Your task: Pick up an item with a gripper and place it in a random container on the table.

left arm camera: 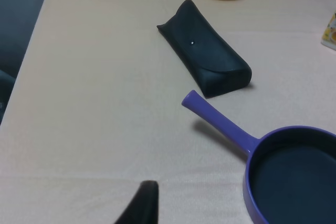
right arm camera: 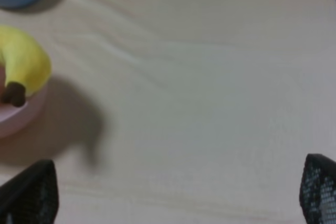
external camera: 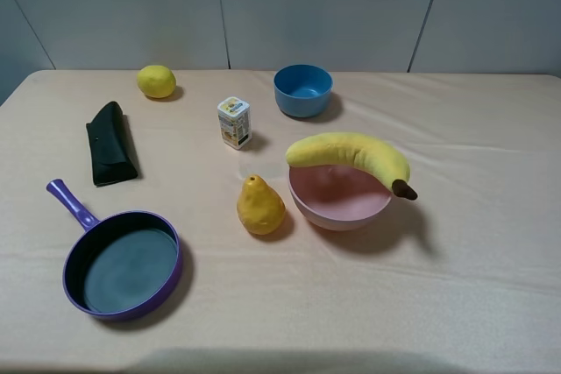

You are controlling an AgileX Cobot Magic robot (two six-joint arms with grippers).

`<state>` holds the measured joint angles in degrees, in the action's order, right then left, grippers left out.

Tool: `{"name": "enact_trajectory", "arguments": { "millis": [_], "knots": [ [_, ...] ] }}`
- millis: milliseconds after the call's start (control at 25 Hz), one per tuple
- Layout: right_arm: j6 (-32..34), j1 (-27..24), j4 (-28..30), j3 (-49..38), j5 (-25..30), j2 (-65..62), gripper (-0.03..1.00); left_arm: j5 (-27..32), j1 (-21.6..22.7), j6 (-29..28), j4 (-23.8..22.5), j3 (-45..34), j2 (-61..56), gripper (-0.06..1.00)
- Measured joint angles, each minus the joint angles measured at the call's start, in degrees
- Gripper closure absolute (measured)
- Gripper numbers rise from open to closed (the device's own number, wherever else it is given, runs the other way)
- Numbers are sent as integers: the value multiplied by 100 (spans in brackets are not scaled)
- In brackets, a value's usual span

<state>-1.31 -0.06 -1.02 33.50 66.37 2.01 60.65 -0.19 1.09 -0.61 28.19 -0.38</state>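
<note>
The long yellow banana [external camera: 351,153] lies across the top of the pale pink bowl [external camera: 340,206], its brown stem tip sticking out over the bowl's right rim. The right wrist view shows that end of the banana [right arm camera: 23,59] and the bowl's edge [right arm camera: 21,116]. My right gripper [right arm camera: 176,184] is open and empty, with its fingertips [right arm camera: 31,190] far apart over bare cloth to the right of the bowl. Only one dark fingertip [left arm camera: 143,203] of my left gripper shows, above the cloth near the pan handle. Neither arm shows in the exterior high view.
On the beige cloth table [external camera: 465,286] are a purple frying pan [external camera: 123,260], a black case [external camera: 111,143], a lemon [external camera: 156,81], a small carton [external camera: 234,122], a blue bowl [external camera: 303,89] and a yellow pear [external camera: 259,206] just left of the pink bowl.
</note>
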Motion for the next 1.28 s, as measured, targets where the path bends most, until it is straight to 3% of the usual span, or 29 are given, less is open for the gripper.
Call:
{"name": "enact_trajectory", "arguments": {
  "millis": [320, 680, 1280],
  "knots": [
    [0, 0, 14, -239, -28, -231, 27, 0, 0, 0, 0, 0, 0, -2],
    [0, 0, 2, -486, -705, -243, 27, 0, 0, 0, 0, 0, 0, -2],
    [0, 0, -48, -486, -726, -243, 27, 0, 0, 0, 0, 0, 0, -2]
  ]
}}
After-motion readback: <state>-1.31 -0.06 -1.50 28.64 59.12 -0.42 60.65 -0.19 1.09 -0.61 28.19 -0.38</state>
